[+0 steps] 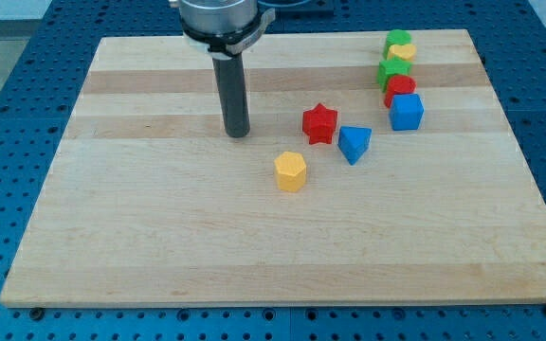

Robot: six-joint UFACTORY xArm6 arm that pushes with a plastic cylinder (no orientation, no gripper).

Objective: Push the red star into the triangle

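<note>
I have no jaws, so with my tip (238, 132) left of the red star (319, 123), I should push rightward, slightly down-frame, into the blue triangle (354, 143).

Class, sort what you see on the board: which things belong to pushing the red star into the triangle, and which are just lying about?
In the job: my tip, the red star, the blue triangle.

Lying about: the yellow hexagon, the blue cube, and the stacked-up row of green, yellow, green and red blocks.

No readable text, label or number anywhere (blocks and board included)
</note>
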